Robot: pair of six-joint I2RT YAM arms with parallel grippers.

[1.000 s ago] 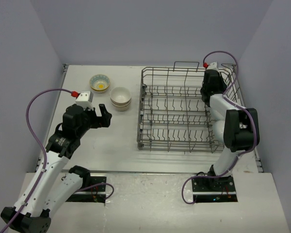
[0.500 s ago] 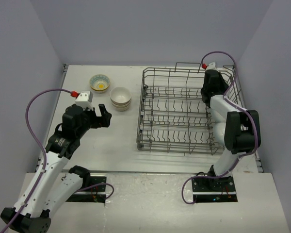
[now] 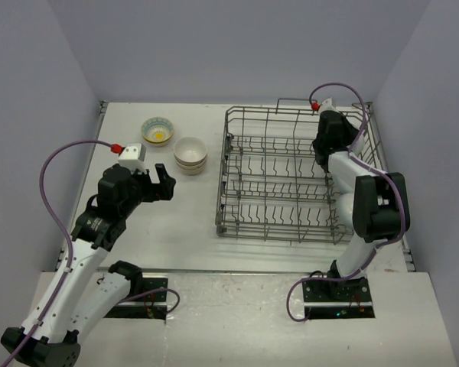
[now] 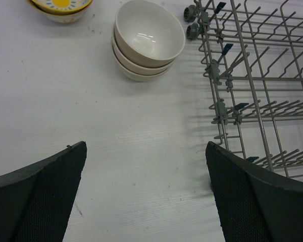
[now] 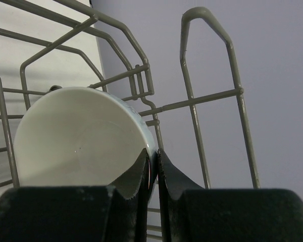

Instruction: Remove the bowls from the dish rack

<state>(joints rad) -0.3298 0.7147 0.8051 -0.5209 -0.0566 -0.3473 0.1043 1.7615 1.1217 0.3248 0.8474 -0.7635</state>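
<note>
The grey wire dish rack (image 3: 291, 180) stands on the right of the table. My right gripper (image 5: 152, 160) is at its far right corner, shut on the rim of a white bowl (image 5: 81, 136) that stands on edge inside the rack; the bowl is hidden in the top view. On the table left of the rack are a stack of white bowls (image 3: 190, 154) and a patterned yellow-inside bowl (image 3: 157, 130). Both show in the left wrist view, the stack (image 4: 149, 40) and the patterned bowl (image 4: 60, 7). My left gripper (image 3: 159, 182) is open and empty above the table, just near of the stack.
The rack's left side with its small wheels (image 4: 192, 20) shows at the right of the left wrist view. A looped wire handle (image 5: 212, 91) rises just right of the held bowl. Grey walls close in the table on three sides.
My right gripper has risen slightly and turned at the rack's far right corner. The left arm has not moved.
</note>
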